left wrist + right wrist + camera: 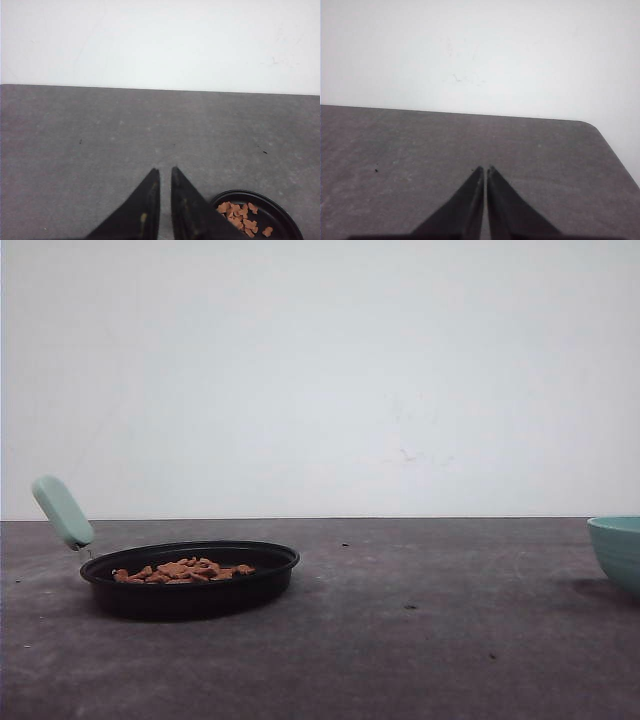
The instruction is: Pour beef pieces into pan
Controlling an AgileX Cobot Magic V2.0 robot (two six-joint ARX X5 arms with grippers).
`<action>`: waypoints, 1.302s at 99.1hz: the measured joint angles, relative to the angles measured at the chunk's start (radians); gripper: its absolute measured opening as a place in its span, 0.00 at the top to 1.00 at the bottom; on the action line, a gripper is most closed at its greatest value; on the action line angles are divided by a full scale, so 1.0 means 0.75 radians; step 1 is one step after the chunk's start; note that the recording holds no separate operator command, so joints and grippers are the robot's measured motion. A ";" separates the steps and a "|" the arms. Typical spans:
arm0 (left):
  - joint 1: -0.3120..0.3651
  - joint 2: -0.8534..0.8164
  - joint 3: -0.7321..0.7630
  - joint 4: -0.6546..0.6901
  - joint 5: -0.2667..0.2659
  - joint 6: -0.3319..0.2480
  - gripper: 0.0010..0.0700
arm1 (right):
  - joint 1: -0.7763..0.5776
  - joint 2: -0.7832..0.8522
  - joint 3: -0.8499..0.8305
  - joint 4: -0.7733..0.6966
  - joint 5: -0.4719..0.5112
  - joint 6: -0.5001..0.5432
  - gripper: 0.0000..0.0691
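A shallow black pan [190, 578] with a pale mint-green handle [62, 511] rests on the dark grey counter [420, 640], a loose pile of reddish-brown beef pieces [182, 570] lying inside it. Well apart from the pan, at the far side of the counter, a teal bowl [618, 552] stands upright, cut off by the frame edge. In the left wrist view, the left hand [165, 171] hovers just beside the pan's rim, its dark fingers [145, 210] nearly together with a thin gap and holding nothing. In the right wrist view, the right hand [484, 169] is closed and empty above bare counter. A white wall [320, 370] rises behind.
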 joint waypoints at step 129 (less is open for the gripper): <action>0.000 0.002 0.001 -0.001 0.000 0.000 0.99 | 0.066 -0.458 -0.743 0.351 -0.172 0.073 0.99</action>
